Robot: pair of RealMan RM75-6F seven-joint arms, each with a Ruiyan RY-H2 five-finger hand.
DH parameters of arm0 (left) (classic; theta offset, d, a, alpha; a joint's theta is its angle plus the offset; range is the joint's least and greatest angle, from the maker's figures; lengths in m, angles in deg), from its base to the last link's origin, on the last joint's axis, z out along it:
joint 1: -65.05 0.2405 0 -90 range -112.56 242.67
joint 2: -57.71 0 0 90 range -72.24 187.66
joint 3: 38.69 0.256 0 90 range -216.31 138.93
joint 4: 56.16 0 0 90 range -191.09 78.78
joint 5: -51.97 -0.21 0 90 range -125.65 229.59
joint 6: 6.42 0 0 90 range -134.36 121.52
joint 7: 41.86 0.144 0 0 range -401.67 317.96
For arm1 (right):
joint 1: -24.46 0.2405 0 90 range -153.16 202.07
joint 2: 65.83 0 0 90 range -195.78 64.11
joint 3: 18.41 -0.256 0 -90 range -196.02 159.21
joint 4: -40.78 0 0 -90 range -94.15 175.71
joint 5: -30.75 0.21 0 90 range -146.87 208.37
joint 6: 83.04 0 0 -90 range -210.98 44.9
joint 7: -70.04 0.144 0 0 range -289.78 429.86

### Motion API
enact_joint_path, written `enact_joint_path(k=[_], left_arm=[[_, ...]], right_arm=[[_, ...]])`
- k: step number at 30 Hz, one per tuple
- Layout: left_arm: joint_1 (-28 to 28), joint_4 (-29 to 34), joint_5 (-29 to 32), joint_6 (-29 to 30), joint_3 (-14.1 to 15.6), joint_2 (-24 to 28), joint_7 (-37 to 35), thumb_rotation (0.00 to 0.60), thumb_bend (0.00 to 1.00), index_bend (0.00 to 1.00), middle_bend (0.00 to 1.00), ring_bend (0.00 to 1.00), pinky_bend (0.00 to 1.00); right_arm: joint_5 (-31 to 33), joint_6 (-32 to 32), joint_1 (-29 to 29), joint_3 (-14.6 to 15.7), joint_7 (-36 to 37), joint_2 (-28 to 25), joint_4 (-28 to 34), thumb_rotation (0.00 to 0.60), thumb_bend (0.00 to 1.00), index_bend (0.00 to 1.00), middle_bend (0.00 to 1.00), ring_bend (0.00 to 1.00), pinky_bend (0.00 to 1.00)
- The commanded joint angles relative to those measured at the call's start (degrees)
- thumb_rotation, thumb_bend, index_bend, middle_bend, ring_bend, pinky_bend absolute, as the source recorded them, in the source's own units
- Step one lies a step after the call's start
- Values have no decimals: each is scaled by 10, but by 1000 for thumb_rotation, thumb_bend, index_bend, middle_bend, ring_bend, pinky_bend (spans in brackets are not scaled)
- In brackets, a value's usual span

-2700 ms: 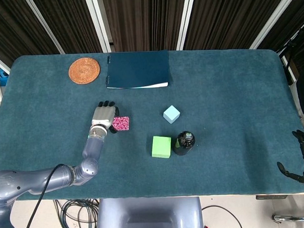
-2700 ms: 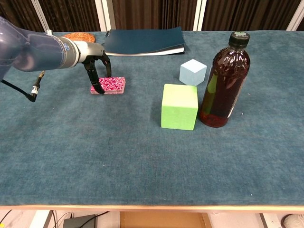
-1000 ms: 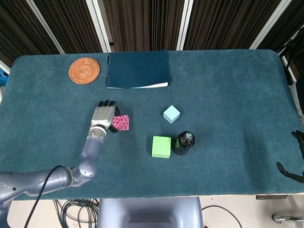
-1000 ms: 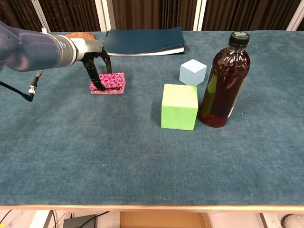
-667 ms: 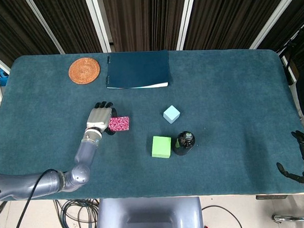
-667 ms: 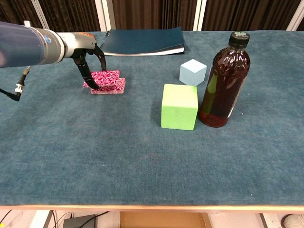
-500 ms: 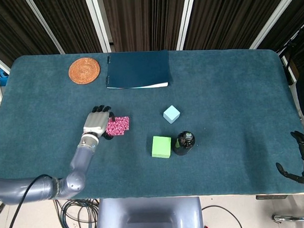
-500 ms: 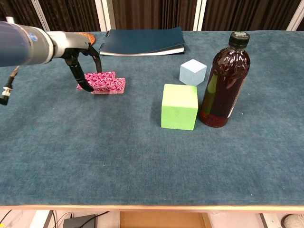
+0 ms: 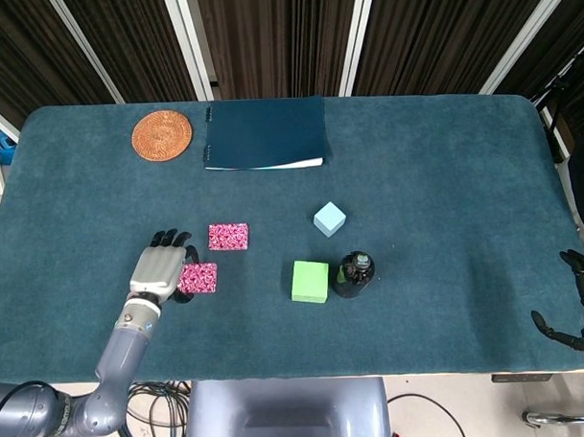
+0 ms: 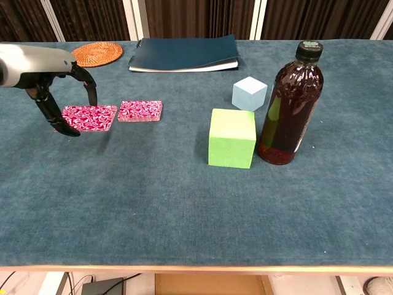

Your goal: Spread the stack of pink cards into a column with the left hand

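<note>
Sitting on the teal bench point(image 9: 448, 299): notebook point(image 9: 265, 133) and woven coaster point(image 9: 161, 135) at the far edge, dark bottle point(image 10: 289, 104), green cube point(image 10: 232, 137) and pale blue cube point(image 10: 249, 93) mid-bench, none in the way.

Split into two separate pink patches, one lying on the bench, the other held above it: remaining stack point(image 9: 228, 236) further from the robot, pulled-off cards point(image 9: 197, 277) nearer the robot and slightly to its left, with a strip of bare bench between them. Long sides of both running left-right, so the column is forming toward the robot's edge, a bit diagonal.

Holding the left end of the pulled-off cards: left hand point(image 9: 159, 270), fingers point(image 10: 67, 129) curled down and gripping that patch between them, holding it in the air. Remaining stack lying ahead of the fingers and to the right; next drag likely needing a reach back out to it. Left hand far nearer than right.

Hanging at the bench's right corner, well apart from everything: right hand point(image 9: 573, 305), mostly cut off; open and released.

Showing from the head view: the gap and offset between patches. Showing from the chest view: stack thickness, the further patch thicker, and the dark fingertips holding the near patch above the bench. Hidden in chest view: right hand.
</note>
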Motion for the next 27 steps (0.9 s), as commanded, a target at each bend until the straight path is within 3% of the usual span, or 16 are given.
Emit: enact_joint_path(k=[1,14,27], left_arm=[[11,2,-22,17,14,-15,2,600,267,530,180,32,18],[29,-61,-38,-3,22,-88,-8,600,267,534,180,31,17],[13,-131,5,-49,-21,-139,-2,600,267,534,180,32,15]], right_arm=[[0,-1,0,0,0,1,0,600,268,96,69,142,186],[1,0,-1,-1,5,-1,-1,600,268,95,69,142,186],[3,4,0,0,9,-3,-1,600,268,95,69,142,186]])
